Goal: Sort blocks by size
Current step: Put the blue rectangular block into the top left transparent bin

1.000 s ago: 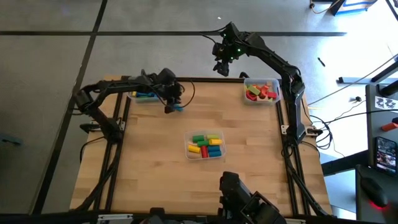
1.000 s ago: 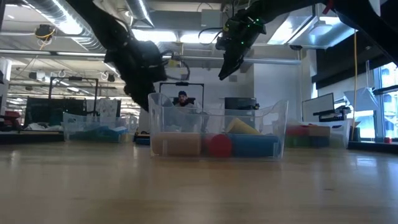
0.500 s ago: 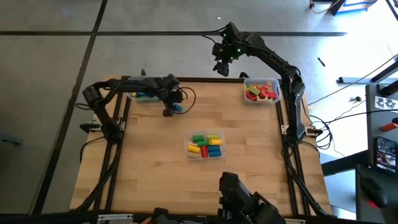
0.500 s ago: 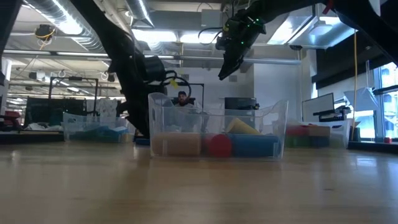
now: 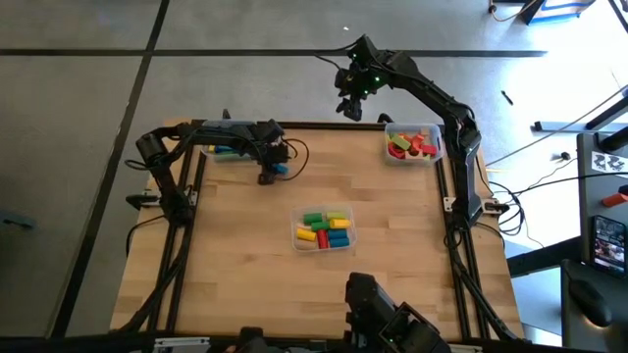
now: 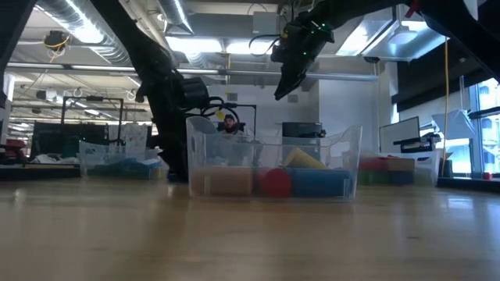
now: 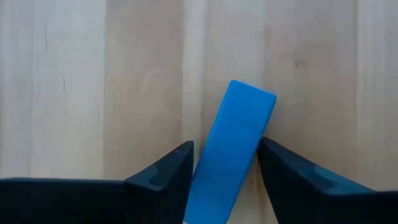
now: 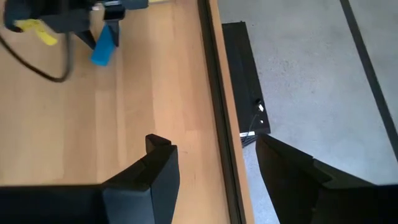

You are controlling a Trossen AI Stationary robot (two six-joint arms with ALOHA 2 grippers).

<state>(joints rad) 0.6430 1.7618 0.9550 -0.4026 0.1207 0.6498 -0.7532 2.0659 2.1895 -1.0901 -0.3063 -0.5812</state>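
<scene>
The blue bar [image 7: 233,155] lies tilted on the bench [image 5: 245,255] in the upper left of the high view, between the left hand [image 7: 224,171] fingers, which stand apart around it; its near end is cut off in the wrist view (contact with the pads is hard to judge). The left bin [image 5: 224,151] is mostly hidden by the arm, showing blue and yellow pieces. The centre bin [image 5: 325,228] holds green, yellow, red and blue blocks; the right bin [image 5: 413,143] holds red, green and orange ones. The right hand [image 8: 214,158] hangs open past the bench's top edge.
</scene>
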